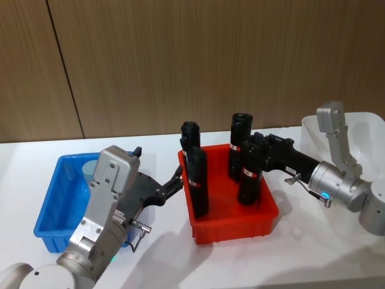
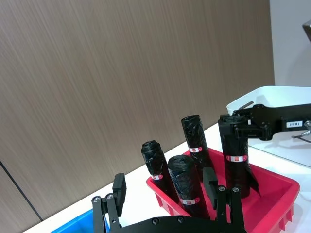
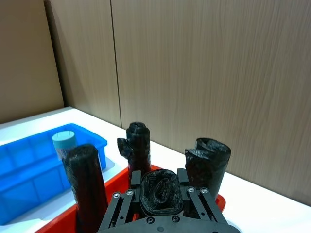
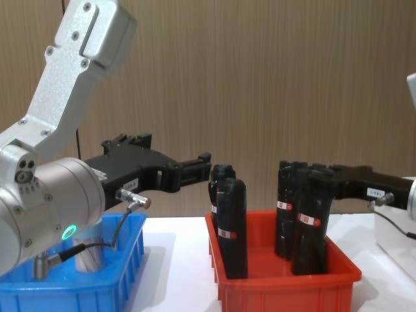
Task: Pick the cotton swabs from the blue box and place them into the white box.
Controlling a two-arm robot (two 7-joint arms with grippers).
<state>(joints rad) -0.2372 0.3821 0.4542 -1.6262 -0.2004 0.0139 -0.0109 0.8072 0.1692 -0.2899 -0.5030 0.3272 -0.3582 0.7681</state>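
Blue box (image 1: pixel 51 208) is showing bright blue, and the jar (image 3: pixel 64 141) in it is wearing a pale grey-blue lid. Red bin (image 1: pixel 264 220) at its 3 o'clock is glowing bright red, carrying black rolls (image 1: pixel 197 180) with red-and-white labels. White box (image 1: pixel 368 129) is looking plain white, wall (image 1: pixel 180 60) showing brown woodgrain.

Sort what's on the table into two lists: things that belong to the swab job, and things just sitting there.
Part of the job:
- cotton swab jar, standing in the blue box
- blue box
- white box
- left gripper, open, between the blue and red boxes

Not part of the job:
- red box
- four black rolls standing in it; the right gripper is shut on one
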